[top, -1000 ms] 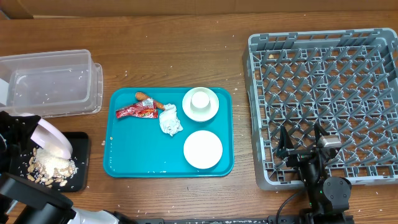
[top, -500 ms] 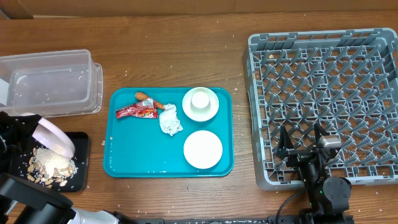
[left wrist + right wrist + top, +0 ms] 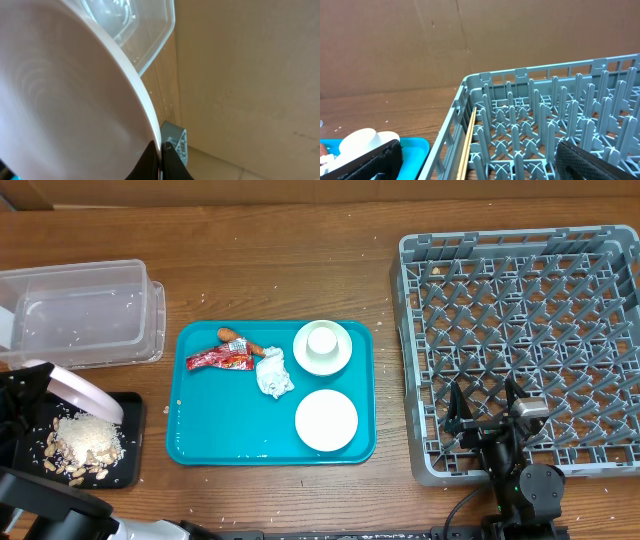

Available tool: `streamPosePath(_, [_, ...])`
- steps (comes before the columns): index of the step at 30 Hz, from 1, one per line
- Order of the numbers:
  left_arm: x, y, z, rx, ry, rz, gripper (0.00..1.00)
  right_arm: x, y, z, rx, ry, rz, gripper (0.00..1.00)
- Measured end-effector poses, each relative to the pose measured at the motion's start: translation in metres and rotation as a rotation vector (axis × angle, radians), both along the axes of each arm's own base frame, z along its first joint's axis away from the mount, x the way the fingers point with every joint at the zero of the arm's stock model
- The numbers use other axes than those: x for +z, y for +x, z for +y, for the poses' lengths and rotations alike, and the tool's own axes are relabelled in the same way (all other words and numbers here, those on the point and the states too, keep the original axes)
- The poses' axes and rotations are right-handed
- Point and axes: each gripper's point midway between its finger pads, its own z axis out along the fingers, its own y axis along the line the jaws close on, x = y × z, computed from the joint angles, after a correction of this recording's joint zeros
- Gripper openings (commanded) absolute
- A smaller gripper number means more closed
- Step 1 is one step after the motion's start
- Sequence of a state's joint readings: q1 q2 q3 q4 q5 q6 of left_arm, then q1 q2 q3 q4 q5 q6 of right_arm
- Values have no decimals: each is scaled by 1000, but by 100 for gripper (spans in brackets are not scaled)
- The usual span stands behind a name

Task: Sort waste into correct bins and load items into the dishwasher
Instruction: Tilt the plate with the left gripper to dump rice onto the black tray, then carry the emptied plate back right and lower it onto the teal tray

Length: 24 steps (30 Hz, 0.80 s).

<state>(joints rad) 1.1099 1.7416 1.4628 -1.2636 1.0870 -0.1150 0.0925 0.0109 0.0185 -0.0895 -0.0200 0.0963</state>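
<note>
A wooden table [image 3: 300, 270] holds everything. At far left a clear tub [image 3: 85, 310] sits behind a black tray [image 3: 132, 412] heaped with rice and crumbs [image 3: 88, 440]. The left gripper [image 3: 161, 162] is clenched on the rim of a tilted pink plate [image 3: 90, 395] above it. The teal tray [image 3: 220, 430] (mid-table) carries a wrapper [image 3: 220, 359], carrot stick [image 3: 238, 338], napkin [image 3: 273, 374], a cup [image 3: 322, 340] in a bowl [image 3: 340, 360], and a second bowl [image 3: 326, 420]. The right gripper [image 3: 485, 412] gapes empty at the grey rack's [image 3: 530, 330] near edge.

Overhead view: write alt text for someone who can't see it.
The left gripper tilts a pink plate over a black tray heaped with rice. A teal tray mid-table holds a red wrapper, napkin and two white bowls; a grey dish rack stands at right.
</note>
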Motion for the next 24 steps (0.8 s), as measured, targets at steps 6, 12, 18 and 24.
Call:
streamPosePath(6, [0, -7, -6, 6, -48, 25, 4, 0, 0, 0, 0, 1, 1, 100])
streamPosePath(12, [8, -8, -16, -11, -96, -2, 4, 0, 0, 0, 0, 0, 0, 100])
streamPosePath(18, [12, -8, -22, -33, -96, -33, 4, 0, 0, 0, 0, 0, 0, 100])
streamPosePath(24, [10, -13, -28, -48, -108, -1, 4, 0, 0, 0, 0, 0, 0, 100])
